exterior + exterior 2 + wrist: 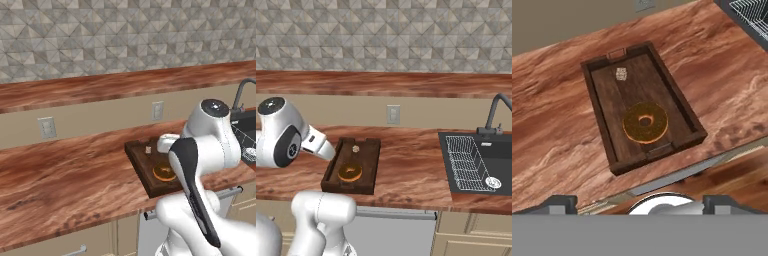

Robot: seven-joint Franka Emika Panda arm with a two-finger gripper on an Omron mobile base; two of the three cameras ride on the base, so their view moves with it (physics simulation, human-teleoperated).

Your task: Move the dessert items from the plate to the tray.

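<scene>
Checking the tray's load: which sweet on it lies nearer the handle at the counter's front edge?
The golden-brown ring doughnut; the small pale piece sits toward the tray's far, wall-side end.

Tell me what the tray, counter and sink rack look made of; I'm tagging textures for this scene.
Tray: dark brown wood, matte, faint lengthwise grain. Counter: reddish-brown wood, or a wood-look top, with bold swirling grain and a slight sheen. Rack: thin pale wire grid, probably metal, inside the black sink.

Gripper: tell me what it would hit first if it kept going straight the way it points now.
Probably the doughnut on the tray. The open gripper looks down at it from above, and the doughnut sits near the middle of the hand view. Depth is unclear, so it could meet the tray's near rim instead.
</scene>
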